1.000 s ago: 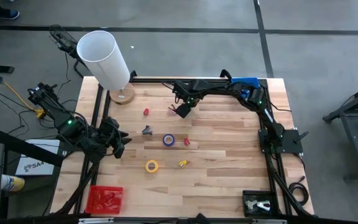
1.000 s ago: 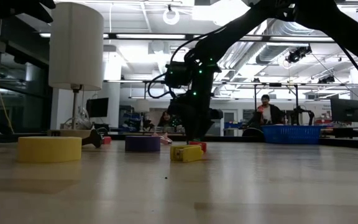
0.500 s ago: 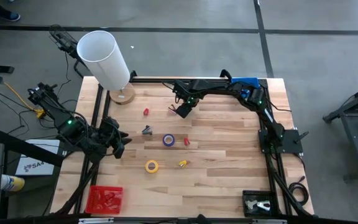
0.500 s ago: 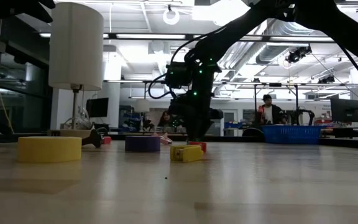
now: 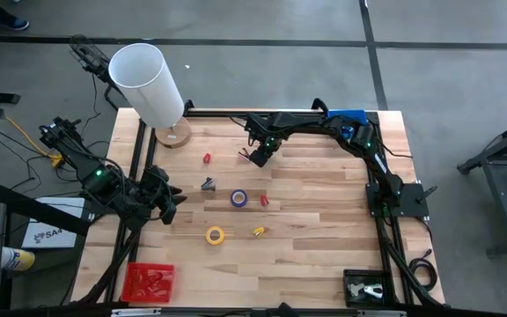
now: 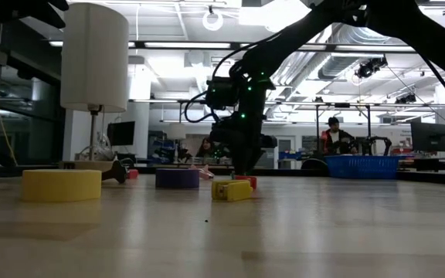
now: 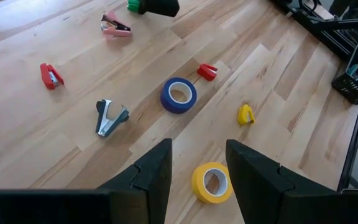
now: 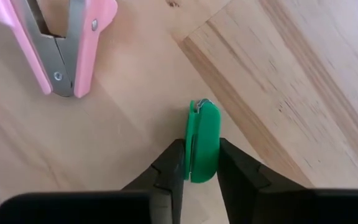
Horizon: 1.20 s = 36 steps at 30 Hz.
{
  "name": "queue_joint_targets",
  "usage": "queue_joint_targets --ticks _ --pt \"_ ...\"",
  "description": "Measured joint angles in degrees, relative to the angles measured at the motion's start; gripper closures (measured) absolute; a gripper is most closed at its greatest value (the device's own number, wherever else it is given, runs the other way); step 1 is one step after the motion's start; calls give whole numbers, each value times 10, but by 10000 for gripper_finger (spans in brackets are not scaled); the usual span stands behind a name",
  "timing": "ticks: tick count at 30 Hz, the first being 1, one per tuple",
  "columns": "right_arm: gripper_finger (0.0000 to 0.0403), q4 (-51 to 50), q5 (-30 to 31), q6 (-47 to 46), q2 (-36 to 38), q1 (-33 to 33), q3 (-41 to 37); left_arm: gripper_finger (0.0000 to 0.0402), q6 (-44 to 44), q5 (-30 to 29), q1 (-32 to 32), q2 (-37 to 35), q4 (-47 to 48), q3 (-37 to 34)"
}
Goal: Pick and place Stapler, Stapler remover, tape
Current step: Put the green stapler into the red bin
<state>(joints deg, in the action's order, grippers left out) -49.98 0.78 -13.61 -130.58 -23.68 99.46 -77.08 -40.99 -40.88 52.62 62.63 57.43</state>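
My right gripper is down at the table's far middle, with both fingers pressed against the flat sides of a small green stapler. The stapler stands on edge on the wood, clamped between the pads. A pink remover lies just beside it, apart from my fingers. From above, my right arm reaches in from the far right corner, and the gripper sits near the far edge.

My left gripper hangs at the table's left side with its fingers apart and nothing between them. From above it sits close to the left edge.

Task items on the table:
- Blue tape lies flat near the centre. From above it reads purple.
- Yellow tape lies flat, nearer the front edge.
- A grey remover lies left of the blue tape.
- A red stapler lies toward the far left.
- A second red piece lies just right of the blue tape.
- A yellow stapler lies right of the yellow tape.

Other items: a lamp stands at the far left corner, a red tray sits at the front left corner, and a blue basket sits at the far right corner.
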Motion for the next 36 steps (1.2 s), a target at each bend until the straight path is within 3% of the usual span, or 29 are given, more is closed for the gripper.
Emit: queue_joint_targets --ticks 16,22,36 --pt "342 -27 -50 143 14 1 -2 252 1 0 0 0 -5 0" --pt "344 -43 -123 163 42 5 -3 252 1 -5 0 0 -15 0" --pt "344 -30 -163 188 135 59 -2 252 35 -84 0 0 -52 0"
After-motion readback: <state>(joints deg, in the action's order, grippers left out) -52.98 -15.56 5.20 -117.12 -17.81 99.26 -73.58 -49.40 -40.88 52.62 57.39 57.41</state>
